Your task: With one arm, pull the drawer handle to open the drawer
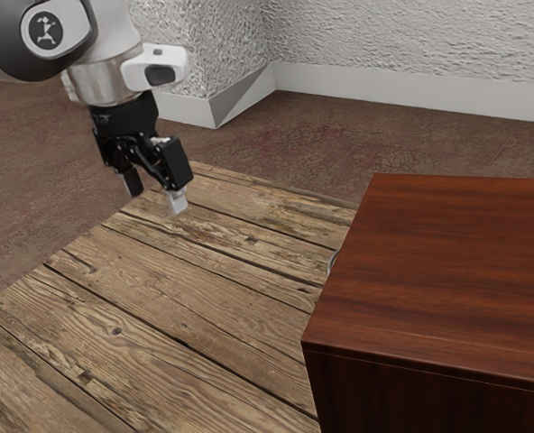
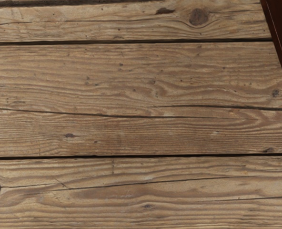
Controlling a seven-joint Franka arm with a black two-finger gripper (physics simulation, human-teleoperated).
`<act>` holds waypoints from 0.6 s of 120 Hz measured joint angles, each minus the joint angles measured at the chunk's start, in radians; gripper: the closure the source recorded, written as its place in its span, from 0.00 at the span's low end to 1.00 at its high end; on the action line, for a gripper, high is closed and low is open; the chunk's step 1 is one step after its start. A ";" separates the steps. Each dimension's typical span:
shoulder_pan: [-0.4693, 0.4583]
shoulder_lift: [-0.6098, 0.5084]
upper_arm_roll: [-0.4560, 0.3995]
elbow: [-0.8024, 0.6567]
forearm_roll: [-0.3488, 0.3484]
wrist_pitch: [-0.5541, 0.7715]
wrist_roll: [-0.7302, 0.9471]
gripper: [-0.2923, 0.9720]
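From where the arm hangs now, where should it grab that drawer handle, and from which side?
Probably the grey handle itself, jutting from the cabinet front that faces the arm. The open gripper should come in from the exterior view's left, low over the table. The cabinet's top hides most of the handle, so its bar's direction is unclear.

Even, diffuse light falls across the plank table point(image 1: 177, 298) and the white wall point(image 1: 411, 36) in the exterior view. The cabinet point(image 1: 438, 262) carries a faint sheen on top, while its front face lies in deep shade. The wrist view's planks are uniformly lit.
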 joint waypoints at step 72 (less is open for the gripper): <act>0.041 0.098 -0.005 0.252 -0.037 -0.069 -0.017 0.23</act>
